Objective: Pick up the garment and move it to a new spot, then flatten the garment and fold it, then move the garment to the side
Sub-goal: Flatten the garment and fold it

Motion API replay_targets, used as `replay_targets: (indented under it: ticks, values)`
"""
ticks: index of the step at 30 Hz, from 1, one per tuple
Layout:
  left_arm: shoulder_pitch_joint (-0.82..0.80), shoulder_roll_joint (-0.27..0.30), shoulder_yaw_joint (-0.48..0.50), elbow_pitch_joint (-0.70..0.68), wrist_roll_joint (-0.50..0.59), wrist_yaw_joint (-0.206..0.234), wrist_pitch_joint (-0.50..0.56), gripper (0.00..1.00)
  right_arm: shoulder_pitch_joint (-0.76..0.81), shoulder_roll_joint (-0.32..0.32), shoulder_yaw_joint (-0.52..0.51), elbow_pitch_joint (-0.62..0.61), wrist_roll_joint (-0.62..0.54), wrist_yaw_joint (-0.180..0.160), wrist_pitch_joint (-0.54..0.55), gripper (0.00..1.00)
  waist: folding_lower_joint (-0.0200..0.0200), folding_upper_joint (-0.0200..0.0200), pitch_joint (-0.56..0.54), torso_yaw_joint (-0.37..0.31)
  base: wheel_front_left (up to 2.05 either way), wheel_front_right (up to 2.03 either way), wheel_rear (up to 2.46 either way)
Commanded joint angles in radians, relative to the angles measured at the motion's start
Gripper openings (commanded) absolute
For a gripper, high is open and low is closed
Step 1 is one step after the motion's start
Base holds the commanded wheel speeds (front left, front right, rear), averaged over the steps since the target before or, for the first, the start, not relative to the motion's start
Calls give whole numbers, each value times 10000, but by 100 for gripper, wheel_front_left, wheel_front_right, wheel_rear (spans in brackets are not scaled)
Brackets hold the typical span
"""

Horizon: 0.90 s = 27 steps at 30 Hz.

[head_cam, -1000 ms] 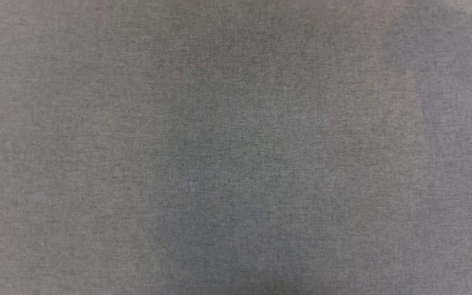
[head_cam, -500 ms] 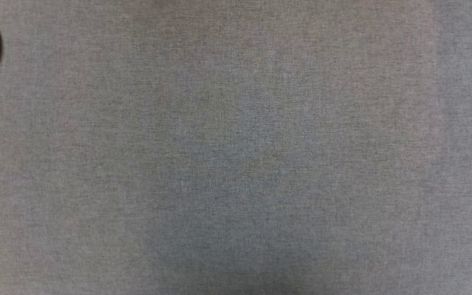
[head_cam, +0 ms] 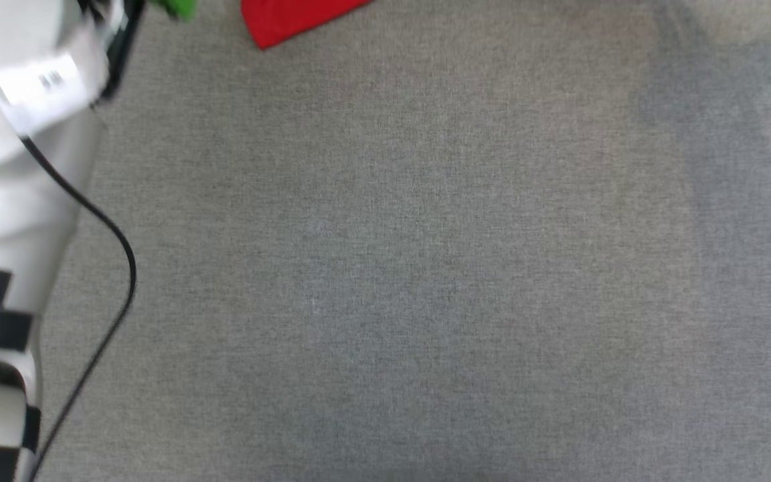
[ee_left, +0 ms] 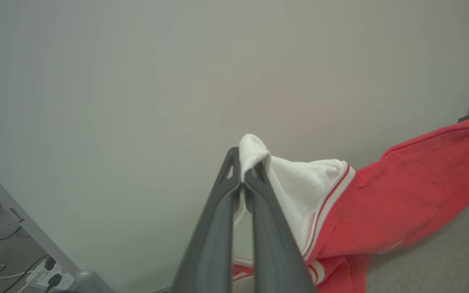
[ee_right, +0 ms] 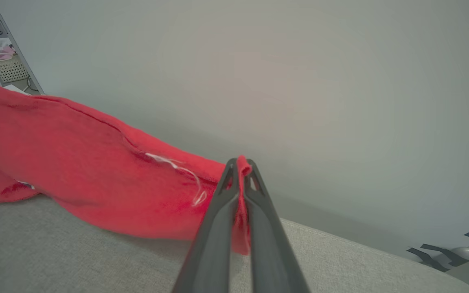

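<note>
Red shirt (ee_right: 75, 162) pinched at both ends

Left tool (ee_left: 244, 162) is pressed together on the white sleeve (ee_left: 299, 183); right tool (ee_right: 241, 162) clamps a red edge. Shirt hangs stretched between them over the grey cushion's (head_cam: 385, 268) far part, lower folds sagging onto it.

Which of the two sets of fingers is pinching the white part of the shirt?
The left fingers: they clamp the white sleeve of the garment; the right fingers clamp red cloth.
</note>
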Motion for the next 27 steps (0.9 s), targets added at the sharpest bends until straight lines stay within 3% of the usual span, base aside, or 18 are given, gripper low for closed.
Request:
replay_targets:
  ticks: [1, 9, 16, 27]
  values:
    - [619, 22, 62, -89, -175, 68, -103, 0, 485, -122, 146, -139, 162, -9, -141, 0, 0, -1, -703, 117, 0, 0, 0]
    - [4420, 162, 465, -1607, -388, 400, -136, 0, 3024, -782, 734, -1080, 1043, -9, -460, 0, 0, -1, -1965, 401, 0, 0, 0]
    - [7708, 224, 710, -2953, -564, 961, -138, 0, 5358, -1304, 914, -1803, 1557, -9, -590, 0, 0, -1, -2987, 599, 0, 0, 0]
    - [11461, 458, 622, -4463, -1098, 1728, 21, 0, 8616, -2122, 659, -2900, 2132, -9, -611, 0, 0, -1, -4181, 670, 0, 0, 0]
